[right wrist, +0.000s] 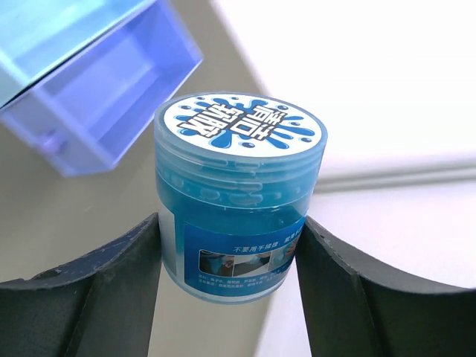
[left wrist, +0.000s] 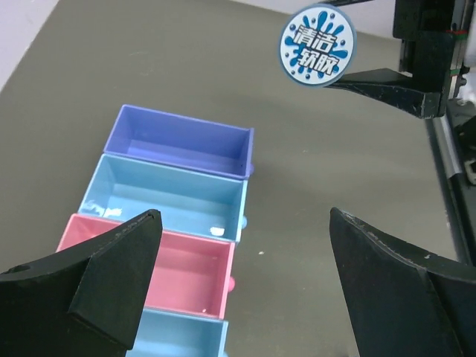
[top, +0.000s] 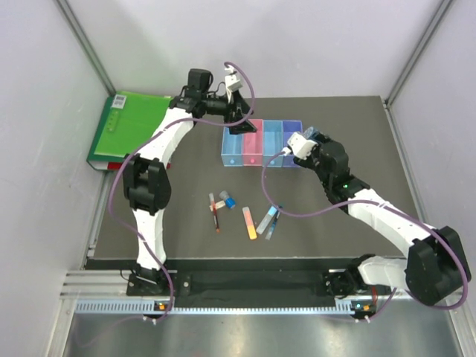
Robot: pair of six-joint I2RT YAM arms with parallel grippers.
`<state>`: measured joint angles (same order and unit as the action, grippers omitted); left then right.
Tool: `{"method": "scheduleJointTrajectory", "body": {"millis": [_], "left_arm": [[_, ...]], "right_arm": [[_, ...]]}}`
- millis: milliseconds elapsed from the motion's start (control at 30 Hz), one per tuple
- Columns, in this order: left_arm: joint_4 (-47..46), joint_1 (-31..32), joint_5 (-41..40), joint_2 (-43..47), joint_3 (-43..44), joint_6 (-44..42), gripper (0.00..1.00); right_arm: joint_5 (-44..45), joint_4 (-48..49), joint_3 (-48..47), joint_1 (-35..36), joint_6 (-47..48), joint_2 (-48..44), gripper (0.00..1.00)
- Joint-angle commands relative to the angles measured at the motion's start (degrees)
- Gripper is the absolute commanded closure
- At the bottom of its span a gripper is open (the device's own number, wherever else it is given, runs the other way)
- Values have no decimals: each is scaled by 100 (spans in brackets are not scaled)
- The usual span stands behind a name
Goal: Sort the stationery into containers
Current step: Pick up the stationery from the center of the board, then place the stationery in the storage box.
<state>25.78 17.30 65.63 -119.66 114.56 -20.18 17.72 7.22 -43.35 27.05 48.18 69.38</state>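
Observation:
My right gripper (right wrist: 229,223) is shut on a round blue jar (right wrist: 238,193) with a printed lid, held just beside the purple bin (right wrist: 111,97). The jar's lid (left wrist: 317,44) also shows in the left wrist view. The containers (top: 262,141) form a row of four joined bins: light blue, pink (left wrist: 186,271), light blue (left wrist: 163,197) and purple (left wrist: 178,141). My left gripper (left wrist: 245,216) hangs open over the row's far edge, holding nothing. On the mat lie a red pen (top: 216,216), a blue-capped piece (top: 225,199), an orange-pink stick (top: 251,222), a grey stick (top: 265,219) and a blue pen (top: 274,222).
A big green folder (top: 126,126) lies at the back left, half off the dark mat (top: 342,216). White walls close in the table on three sides. Purple cables loop from both arms over the mat.

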Motion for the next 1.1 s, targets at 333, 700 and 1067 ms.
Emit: {"method": "scheduleJointTrajectory", "body": {"millis": [333,700,1067], "left_arm": [[-4309,247,900,-146,-619,3302,1],[-3985,423,723,-146,-549,2671,1],[-3254,608,680,-66,-584,1921,1]], "right_arm": [[65,2925,38,731,1905,207,100],[57,3101,-261,872,2046,558,100],[-31,3224,-375,872,2142,646,100]]}}
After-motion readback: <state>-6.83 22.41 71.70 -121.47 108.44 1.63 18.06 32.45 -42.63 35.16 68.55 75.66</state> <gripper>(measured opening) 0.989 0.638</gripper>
